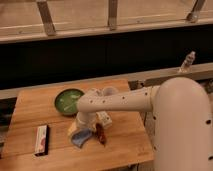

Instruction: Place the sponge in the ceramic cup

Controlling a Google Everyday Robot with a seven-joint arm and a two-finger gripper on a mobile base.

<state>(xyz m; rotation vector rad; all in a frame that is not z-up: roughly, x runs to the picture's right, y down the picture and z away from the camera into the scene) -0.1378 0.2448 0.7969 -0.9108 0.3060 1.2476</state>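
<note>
The blue-grey sponge (81,138) lies flat near the front of the wooden table (35,107). My gripper (88,125) hangs low right above its rear edge, at the end of the white arm that reaches in from the right. A pale whitish shape (71,129), which looks like the ceramic cup, sits farther back and is partly hidden by the arm. I cannot make out whether it stands upright. A narrow dark red object (100,134) lies just right of the sponge.
A wide green bowl (67,101) stands behind the gripper to the left. A red-and-white flat box (41,140) lies at the front left. A white bottle (187,62) stands on the ledge at the far right. The table's front edge is close below the sponge.
</note>
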